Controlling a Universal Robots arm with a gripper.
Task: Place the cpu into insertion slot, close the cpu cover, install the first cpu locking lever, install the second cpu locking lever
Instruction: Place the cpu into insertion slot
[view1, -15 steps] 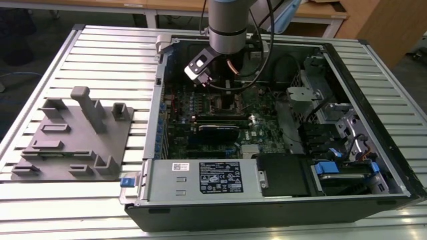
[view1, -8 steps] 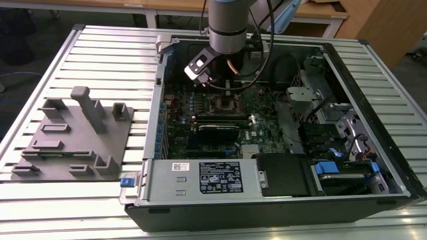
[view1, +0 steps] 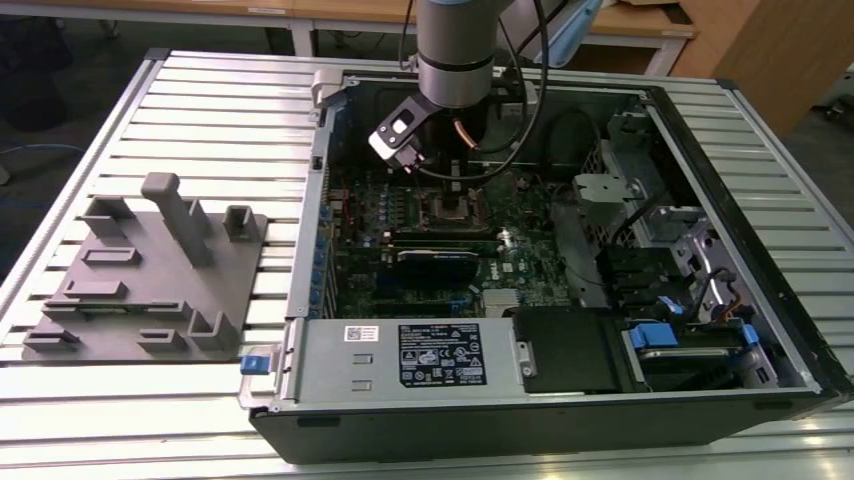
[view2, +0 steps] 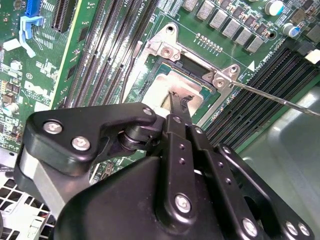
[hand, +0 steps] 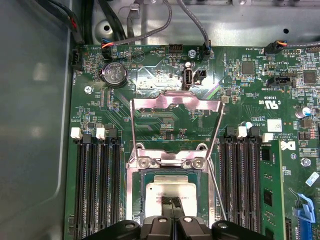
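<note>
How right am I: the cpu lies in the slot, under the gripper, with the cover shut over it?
Wrong in one thing: the cover is open, raised off the slot, as the first wrist view shows. The cpu does lie in the slot under the gripper.

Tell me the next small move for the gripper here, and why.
Probably lift the gripper straight up and clear: the cpu already lies flat in the insertion slot, the cpu cover stands open, and the gripper sits low over the chip's top, in the cover's closing path.
</note>
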